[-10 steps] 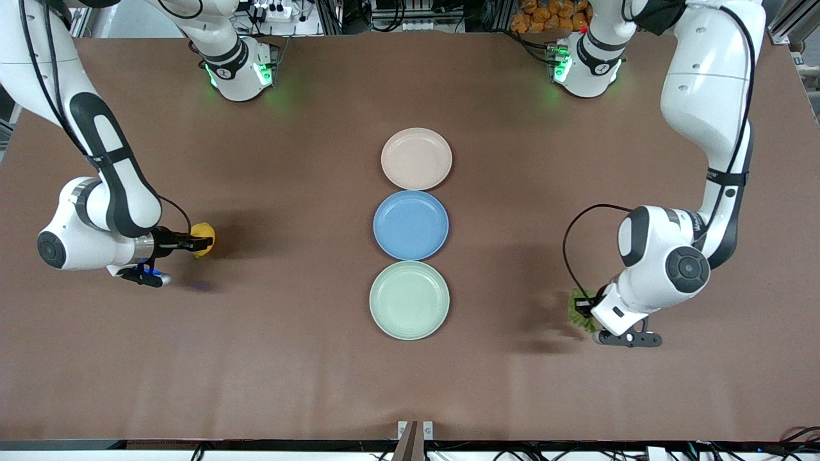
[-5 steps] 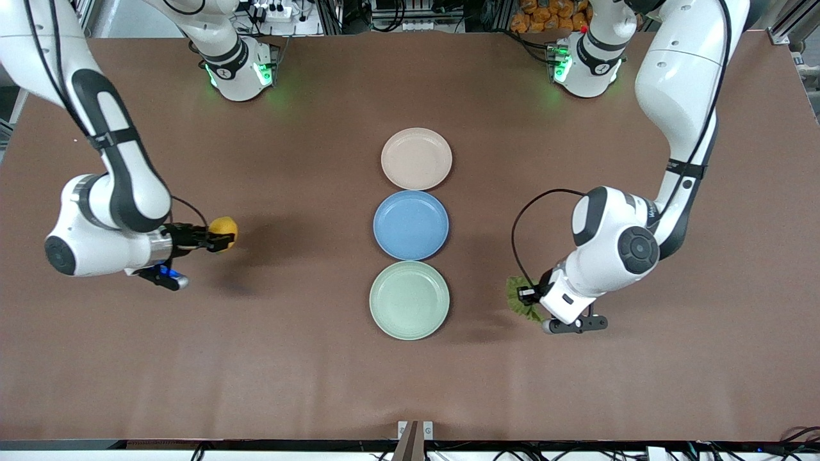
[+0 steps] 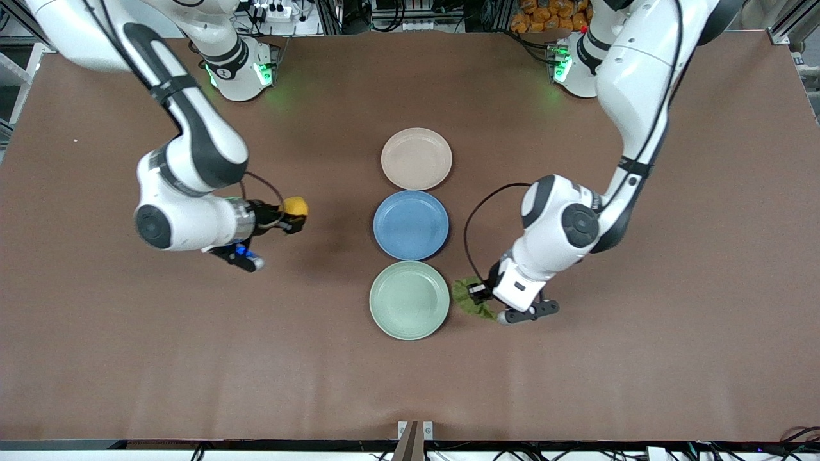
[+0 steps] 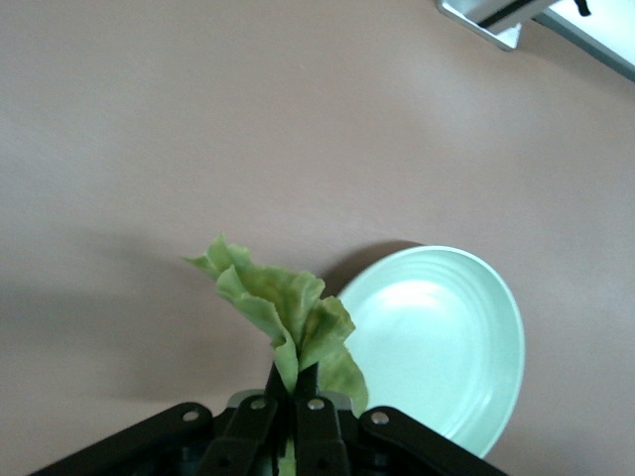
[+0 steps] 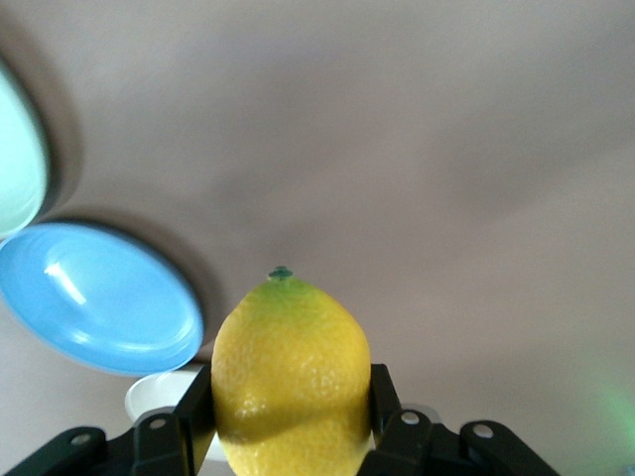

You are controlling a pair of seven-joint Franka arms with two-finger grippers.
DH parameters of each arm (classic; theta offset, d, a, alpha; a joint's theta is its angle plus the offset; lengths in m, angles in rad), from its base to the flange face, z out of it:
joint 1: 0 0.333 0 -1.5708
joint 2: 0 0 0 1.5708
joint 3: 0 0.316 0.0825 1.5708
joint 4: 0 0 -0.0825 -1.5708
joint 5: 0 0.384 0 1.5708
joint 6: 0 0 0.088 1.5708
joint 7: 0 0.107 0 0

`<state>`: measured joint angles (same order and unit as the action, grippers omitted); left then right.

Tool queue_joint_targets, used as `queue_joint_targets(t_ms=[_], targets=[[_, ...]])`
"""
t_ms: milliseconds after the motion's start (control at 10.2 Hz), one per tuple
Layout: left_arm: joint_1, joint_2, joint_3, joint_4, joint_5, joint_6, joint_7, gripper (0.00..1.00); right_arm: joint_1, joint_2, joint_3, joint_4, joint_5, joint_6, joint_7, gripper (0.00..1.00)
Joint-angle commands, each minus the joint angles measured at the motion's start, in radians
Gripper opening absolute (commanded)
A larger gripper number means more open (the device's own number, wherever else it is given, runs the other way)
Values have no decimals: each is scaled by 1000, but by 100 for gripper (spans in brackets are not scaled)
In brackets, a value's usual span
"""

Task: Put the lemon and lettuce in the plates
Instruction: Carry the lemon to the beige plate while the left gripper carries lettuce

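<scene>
My right gripper [image 3: 296, 216] is shut on the yellow lemon [image 3: 295, 205] and holds it over the bare table, beside the blue plate toward the right arm's end. In the right wrist view the lemon [image 5: 291, 372] fills the gap between the fingers [image 5: 385, 397]. The left gripper [image 3: 479, 294] is shut on the green lettuce [image 3: 469, 301], just off the rim of the mint green plate [image 3: 409, 299]. From the left wrist view, the lettuce [image 4: 283, 312] sticks out of the gripper [image 4: 293, 382] beside that plate [image 4: 446, 347]. The beige-pink plate [image 3: 416, 159] is empty.
A blue plate [image 3: 410, 225] lies between the two task plates, all three in a row down the middle of the table. Both arm bases stand at the table's edge farthest from the front camera. A metal bracket [image 3: 415, 430] sits at the nearest edge.
Both arms have swung in toward the row of plates. The right gripper carried the lemon toward the blue plate. The left gripper brought the lettuce up to the mint plate's rim.
</scene>
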<state>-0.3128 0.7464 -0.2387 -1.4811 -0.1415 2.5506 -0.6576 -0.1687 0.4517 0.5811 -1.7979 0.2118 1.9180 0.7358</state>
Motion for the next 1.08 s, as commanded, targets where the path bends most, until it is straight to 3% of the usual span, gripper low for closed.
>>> queue_joint_targets(t_ms=[0,689,985], targets=[[-52,50,7,7,-44,139,-124,0,107,-10,16,-20,12,68,185,0],[-193,178,19,12,-76,413,-430,0,391,82,11,-74,57,231,488,0],[-196,185,18,22,-76,428,-544,0,432,117,5,-109,55,335,496,0]])
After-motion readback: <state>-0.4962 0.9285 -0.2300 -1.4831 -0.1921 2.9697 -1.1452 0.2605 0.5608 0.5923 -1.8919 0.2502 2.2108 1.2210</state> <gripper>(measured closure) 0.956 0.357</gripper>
